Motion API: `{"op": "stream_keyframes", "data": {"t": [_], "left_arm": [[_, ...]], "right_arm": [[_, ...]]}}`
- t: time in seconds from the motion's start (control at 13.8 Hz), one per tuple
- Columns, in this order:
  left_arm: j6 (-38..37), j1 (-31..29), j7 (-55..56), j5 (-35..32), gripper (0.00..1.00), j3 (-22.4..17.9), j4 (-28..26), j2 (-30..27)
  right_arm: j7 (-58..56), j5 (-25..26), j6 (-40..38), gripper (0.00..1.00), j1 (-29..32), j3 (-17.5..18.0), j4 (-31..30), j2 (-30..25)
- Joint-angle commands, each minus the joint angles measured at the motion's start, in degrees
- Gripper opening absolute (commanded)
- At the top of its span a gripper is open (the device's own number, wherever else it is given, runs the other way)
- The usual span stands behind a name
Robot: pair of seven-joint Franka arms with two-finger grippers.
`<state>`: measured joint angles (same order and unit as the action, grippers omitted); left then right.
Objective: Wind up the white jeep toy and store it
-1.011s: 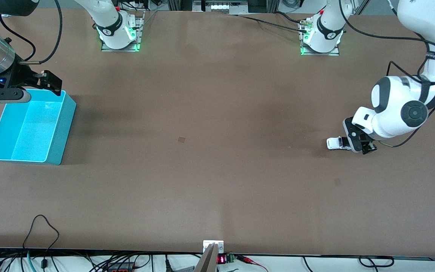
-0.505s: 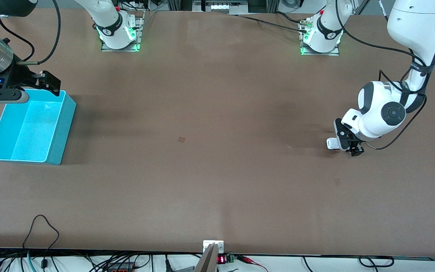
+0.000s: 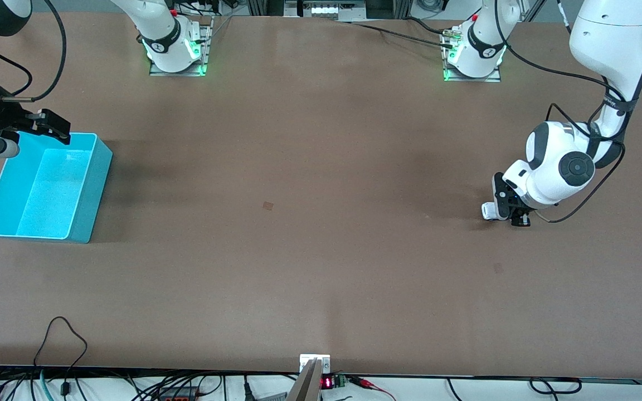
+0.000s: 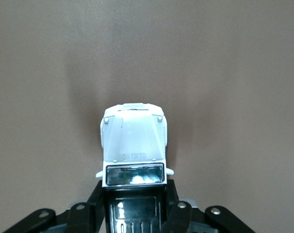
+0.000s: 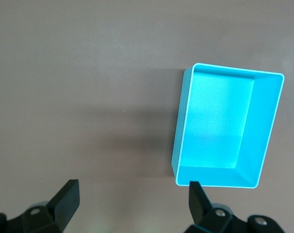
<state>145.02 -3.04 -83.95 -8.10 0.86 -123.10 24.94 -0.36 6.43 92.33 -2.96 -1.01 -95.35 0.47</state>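
The white jeep toy (image 3: 488,211) stands on the table toward the left arm's end; only its white nose shows past the hand in the front view. In the left wrist view its white hood (image 4: 133,141) points away, and its black rear sits between the fingers (image 4: 97,199). My left gripper (image 3: 509,216) (image 4: 133,196) is down at the table, shut on the jeep's black rear. My right gripper (image 3: 48,125) (image 5: 132,199) is open and empty, up over the table just past the farther end of the turquoise bin (image 3: 91,189) (image 5: 182,126).
The turquoise bin is empty and stands at the right arm's end of the table. A small dark mark (image 3: 268,205) lies on the brown table near the middle. Cables run along the table edge nearest the front camera.
My left gripper has come lower and closed on the jeep's rear. My right gripper has drawn away from the bin toward the right arm's end.
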Motion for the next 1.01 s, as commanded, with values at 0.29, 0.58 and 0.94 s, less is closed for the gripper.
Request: {"op": "stream_keyframes", "data": {"t": [0.29,0.58,0.94], "left_arm": [[-1.94,0.23,-4.82,-1.04,0.21,1.07,1.28,-1.81],[-5.97,0.41,-1.75,-0.78,0.21,5.72,3.74,-1.56],[-5.81,-0.12,-0.51,-0.87,0.21,6.26,3.57,2.48]], "right_arm": [[-0.43,-2.39,0.48,1.00,0.58,0.39,0.25,0.06],[-0.35,-2.39,-0.13,1.00,0.41,0.48,0.42,-0.03],[-0.61,-2.30,-0.74,1.00,0.32,0.57,0.42,-0.21]]}}
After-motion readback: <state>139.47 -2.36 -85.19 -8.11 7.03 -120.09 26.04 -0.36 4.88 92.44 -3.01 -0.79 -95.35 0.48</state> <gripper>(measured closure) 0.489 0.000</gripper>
